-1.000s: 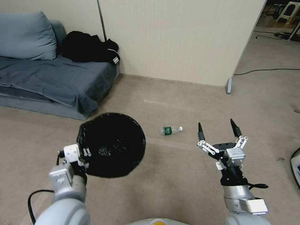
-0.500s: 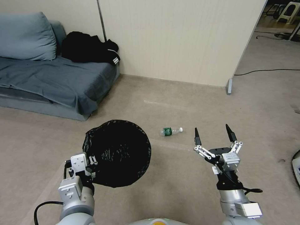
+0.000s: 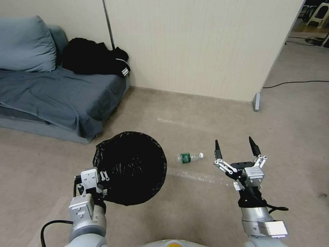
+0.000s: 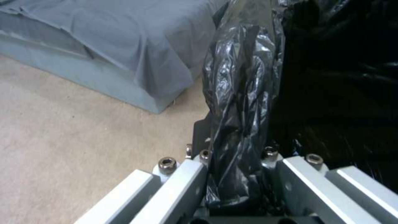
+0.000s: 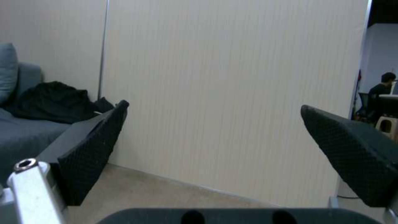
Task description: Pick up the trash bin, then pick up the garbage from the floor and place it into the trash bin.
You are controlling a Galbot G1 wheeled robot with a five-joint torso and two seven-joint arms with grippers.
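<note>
My left gripper is shut on the near rim of the trash bin, held off the floor; its black bag lining faces the head camera. In the left wrist view the bag-covered rim is pinched between the jaws of that gripper. The garbage in sight is a small clear bottle with a green label, lying on its side on the floor just right of the bin. My right gripper hangs open above the floor to the right of the bottle, with nothing between its fingers.
A grey sofa with a cushion and black clothing stands at the left against a beige partition wall. A strip of clear tape lies on the carpet below the bottle. A cable runs across the floor at the right.
The left arm brought the bin right and nearer, then held it. The right gripper moved down a little, still open. The head camera has shifted, so the whole scene sits lower in the picture.
</note>
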